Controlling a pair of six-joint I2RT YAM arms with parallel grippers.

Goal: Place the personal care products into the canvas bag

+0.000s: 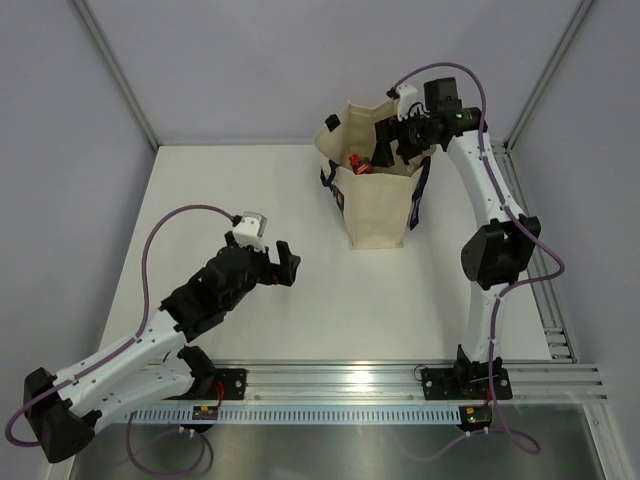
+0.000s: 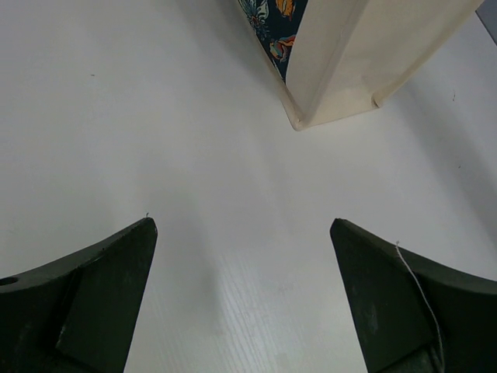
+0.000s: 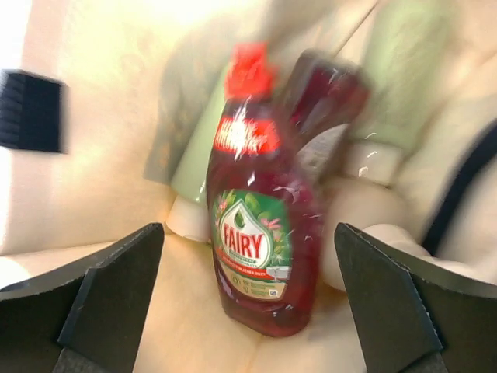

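The Fairy bottle [image 3: 260, 194] stands inside the canvas bag [image 1: 380, 215]. My right gripper [image 3: 248, 233] is spread wide, gripping nothing, so I'd rise straight up, avoiding the navy straps [image 1: 418, 200].

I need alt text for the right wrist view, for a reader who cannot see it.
A dark red Fairy bottle with a red cap sits inside the canvas bag, between the open fingers of the right hand. Other bottles lie blurred behind it.

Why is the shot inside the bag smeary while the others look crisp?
Right wrist view: red bottle and bag smeared, likely motion blur, washed-out at top left. Left wrist view: sharp, faint sheen on the table. Top view: sharp, glare on the front rail.
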